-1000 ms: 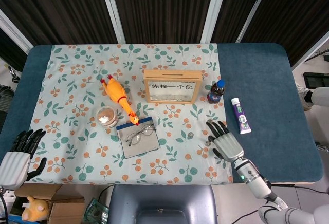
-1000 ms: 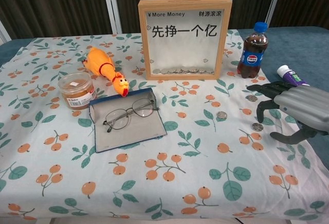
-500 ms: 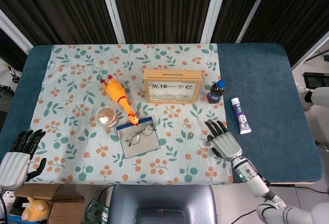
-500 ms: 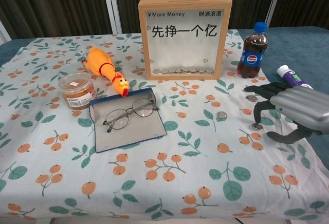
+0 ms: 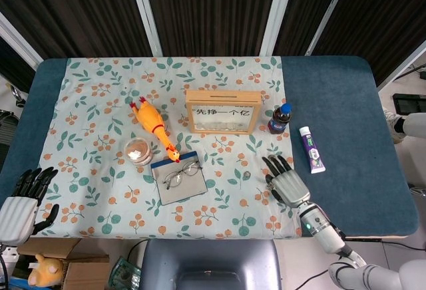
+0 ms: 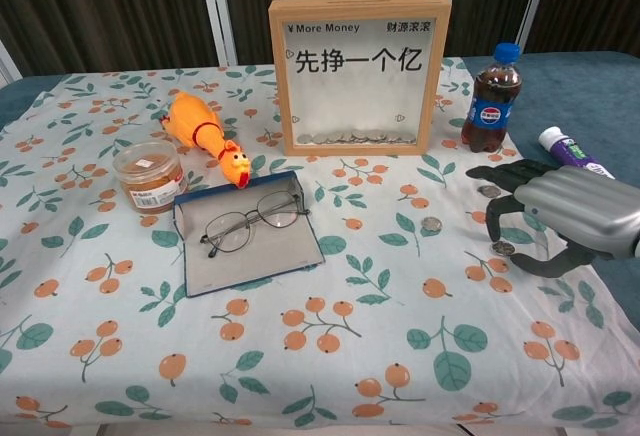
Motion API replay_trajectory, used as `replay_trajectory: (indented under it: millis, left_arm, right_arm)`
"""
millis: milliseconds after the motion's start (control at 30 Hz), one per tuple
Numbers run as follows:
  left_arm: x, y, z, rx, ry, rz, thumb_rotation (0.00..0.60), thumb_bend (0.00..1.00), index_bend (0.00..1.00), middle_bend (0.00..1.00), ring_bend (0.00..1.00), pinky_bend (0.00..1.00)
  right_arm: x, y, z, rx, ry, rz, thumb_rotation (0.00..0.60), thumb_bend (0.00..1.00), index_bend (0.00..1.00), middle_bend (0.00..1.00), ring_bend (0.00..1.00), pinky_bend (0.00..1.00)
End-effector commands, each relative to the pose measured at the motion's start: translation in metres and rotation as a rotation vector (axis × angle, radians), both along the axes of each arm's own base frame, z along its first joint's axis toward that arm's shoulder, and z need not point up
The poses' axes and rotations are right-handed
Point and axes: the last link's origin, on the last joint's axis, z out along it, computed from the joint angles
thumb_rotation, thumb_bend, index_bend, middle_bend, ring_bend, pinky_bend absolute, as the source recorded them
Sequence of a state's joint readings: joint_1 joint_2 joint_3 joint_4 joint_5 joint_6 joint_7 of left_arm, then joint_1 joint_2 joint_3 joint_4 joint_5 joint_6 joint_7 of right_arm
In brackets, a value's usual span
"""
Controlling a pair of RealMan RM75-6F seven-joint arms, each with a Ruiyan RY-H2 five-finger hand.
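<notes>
Seen from the head view: a wooden frame box [image 5: 223,112] near the table's far edge, with a row of coins along its bottom behind the glass. A small round jar [image 5: 138,151] toward the left, something pale inside, not possible to tell what. An open glasses case [image 5: 178,177] near the middle, with the glasses [image 5: 182,173] lying on it. A yellow rubber chicken [image 5: 155,129] between jar and frame box. A cola bottle [image 5: 280,118] just right of the frame box; a toothpaste tube [image 5: 311,149] on the bare blue part toward the right edge. Right hand [image 5: 285,182] low over the floral tablecloth [image 5: 100,90] close to the near edge, thumb and index finger curled toward each other, holding nothing, beside a small coin [image 5: 246,174]. Left hand [image 5: 23,203] at the near left corner of the table [image 5: 346,104], fingers apart, holding nothing. Dark slatted wall behind.

Seen from the chest view: right hand [image 6: 560,218] half open, fingertips just above the cloth. One coin [image 6: 502,248] right under the fingers, another [image 6: 431,224] a little left, a third [image 6: 489,191] nearer the bottle. Coins also inside the frame box [image 6: 358,74]. Left hand not visible here.
</notes>
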State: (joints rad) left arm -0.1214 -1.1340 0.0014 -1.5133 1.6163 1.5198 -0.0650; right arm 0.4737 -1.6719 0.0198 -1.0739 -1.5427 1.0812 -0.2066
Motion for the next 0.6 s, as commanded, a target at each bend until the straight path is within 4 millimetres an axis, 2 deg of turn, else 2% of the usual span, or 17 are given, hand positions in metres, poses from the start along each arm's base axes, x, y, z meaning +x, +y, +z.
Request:
replay_trajectory:
  millis: [33,600]
  left_arm:
    - [0.0000,0.0000,0.0000,-0.001,0.000,-0.001,0.600,0.44,0.00,0.06,0.00,0.01]
    - [-0.0005,-0.0006,0.0027,0.010,-0.009,-0.002,0.600,0.44,0.00,0.07,0.00,0.01]
  right_arm:
    - [0.0016,-0.0012,-0.0012,-0.001,0.003,0.000,0.600,0.51,0.60,0.11,0.00,0.00]
    - [0.0053,-0.0020,-0.0014,-0.009,0.025,0.012,0.600,0.54,0.61,0.12,0.00,0.00]
